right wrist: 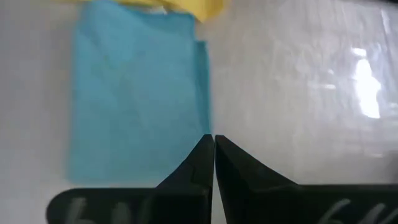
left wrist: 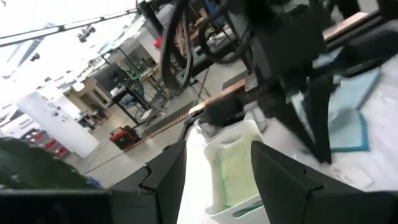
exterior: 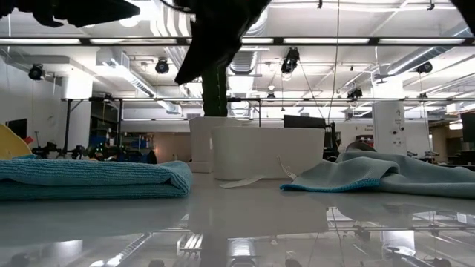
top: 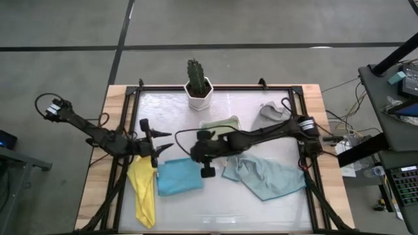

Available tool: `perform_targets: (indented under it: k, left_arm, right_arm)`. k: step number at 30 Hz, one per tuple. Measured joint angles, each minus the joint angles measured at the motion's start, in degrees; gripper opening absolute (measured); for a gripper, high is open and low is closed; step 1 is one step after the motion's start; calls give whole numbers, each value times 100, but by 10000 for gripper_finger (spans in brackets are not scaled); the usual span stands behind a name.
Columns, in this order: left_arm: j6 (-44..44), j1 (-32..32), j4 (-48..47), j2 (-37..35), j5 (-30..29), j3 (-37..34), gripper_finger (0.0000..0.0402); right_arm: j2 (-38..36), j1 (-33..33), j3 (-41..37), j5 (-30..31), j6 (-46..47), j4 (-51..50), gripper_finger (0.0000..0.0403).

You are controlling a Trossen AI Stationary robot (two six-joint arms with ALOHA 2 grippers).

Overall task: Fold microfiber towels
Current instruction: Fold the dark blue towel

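Towel, blue (top: 178,177), folded, lies just below closed, empty right hand (right wrist: 213,163).

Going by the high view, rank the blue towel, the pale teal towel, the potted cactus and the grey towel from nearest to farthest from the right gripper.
From the right gripper:
1. Blue towel, right beside it, toward the left arm.
2. Pale teal towel, on the other side, crumpled.
3. Potted cactus, at the table's far edge.
4. Grey towel, in the far right corner.

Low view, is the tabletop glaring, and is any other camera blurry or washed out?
Low view: the glossy table mirrors the ceiling lights. Right wrist view: a bright glare patch sits beside the soft-edged blue towel. Left wrist view: the background is smeared and overexposed.
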Motion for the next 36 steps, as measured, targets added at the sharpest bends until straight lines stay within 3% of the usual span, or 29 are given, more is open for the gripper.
perform_targets:
  k: [6, 14, 20, 29, 36]
  left_arm:
    - [50, 0, -10, -280, -204, -79, 166]
    - [67, 0, -10, -321, -270, -216, 166]
    - [69, 2, -9, -316, -452, -243, 166]
    - [69, 2, -5, -314, -459, -254, 166]
    - [78, 2, -7, -316, -459, -256, 166]
  right_arm:
    - [759, -377, 1176, -616, -360, -1022, 18]
    - [1693, -542, 2275, -910, -917, -1685, 97]
    - [2236, -551, 2578, -913, -914, -1701, 126]
    - [2415, -574, 2578, -944, -879, -1732, 127]
    - [2431, -566, 2572, -1470, -800, -1761, 115]
